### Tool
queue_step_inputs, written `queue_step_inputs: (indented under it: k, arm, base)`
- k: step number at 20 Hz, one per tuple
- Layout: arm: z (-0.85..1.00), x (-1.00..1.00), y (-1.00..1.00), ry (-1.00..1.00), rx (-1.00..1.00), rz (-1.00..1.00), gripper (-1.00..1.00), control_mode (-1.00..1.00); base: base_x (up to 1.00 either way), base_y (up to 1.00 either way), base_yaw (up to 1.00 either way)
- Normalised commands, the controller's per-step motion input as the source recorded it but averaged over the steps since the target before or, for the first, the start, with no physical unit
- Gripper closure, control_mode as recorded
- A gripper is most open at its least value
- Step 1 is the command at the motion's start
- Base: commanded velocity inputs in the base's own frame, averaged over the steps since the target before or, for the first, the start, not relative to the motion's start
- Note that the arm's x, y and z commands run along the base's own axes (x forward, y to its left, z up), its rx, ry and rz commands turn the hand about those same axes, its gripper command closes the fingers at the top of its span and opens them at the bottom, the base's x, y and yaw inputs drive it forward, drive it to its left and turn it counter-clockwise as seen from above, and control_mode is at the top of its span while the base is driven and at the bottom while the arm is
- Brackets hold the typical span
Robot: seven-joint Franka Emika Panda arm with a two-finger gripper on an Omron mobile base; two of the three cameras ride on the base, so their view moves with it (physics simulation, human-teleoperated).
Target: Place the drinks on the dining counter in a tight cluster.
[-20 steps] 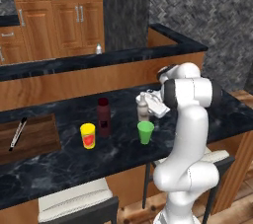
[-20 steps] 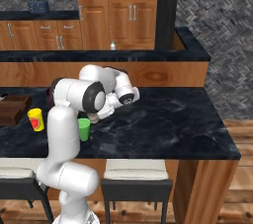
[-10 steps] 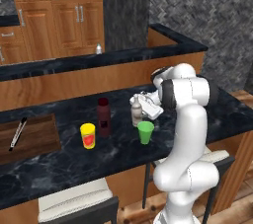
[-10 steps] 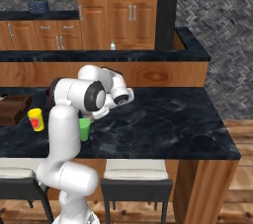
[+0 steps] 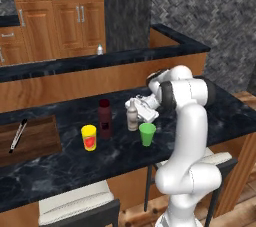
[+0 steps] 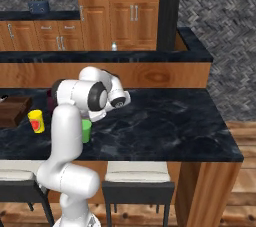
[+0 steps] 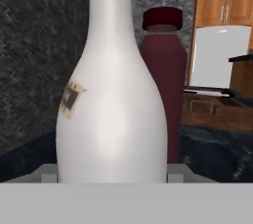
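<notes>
The pincer [image 5: 136, 109] is closed partway around the tan bottle [image 5: 132, 116], its two tips flanking the bottle's base in the hand view, where the pale body [image 7: 111, 99] stands upright between them. The bottle stands on the counter [image 5: 65, 163], just beside the maroon bottle [image 5: 105, 118] on one side and the green cup [image 5: 147, 134] on the other. The maroon bottle [image 7: 165, 65] shows right behind the held one. A yellow cup [image 5: 89, 137] sits near, beside a wooden board [image 5: 35, 138].
</notes>
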Motion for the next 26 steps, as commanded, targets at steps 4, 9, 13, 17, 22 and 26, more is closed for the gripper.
queue_step_inputs:
  k: [4, 9, 13, 17, 22, 26]
  arm:
    - [-0.13, 0.13, 0.17, 0.00, 0.00, 0.04, 1.00, -1.00]
    - [-0.12, 0.16, 0.11, 0.00, 0.00, 0.06, 1.00, -1.00]
    - [-0.15, 0.18, 0.12, 0.00, 0.02, 0.08, 1.00, -1.00]
    - [-0.16, 0.10, 0.08, 0.00, 0.01, 0.08, 1.00, -1.00]
    - [-0.17, 0.00, 0.00, -0.03, 0.00, 0.09, -1.00, -1.00]
    - [-0.12, 0.00, 0.00, -0.07, 0.00, 0.07, -1.00, -1.00]
  base:
    - [0.00, 0.00, 0.00]
    - [0.00, 0.00, 0.00]
    - [0.00, 0.00, 0.00]
    - [0.00, 0.00, 0.00]
    - [0.00, 0.00, 0.00]
    - [0.00, 0.00, 0.00]
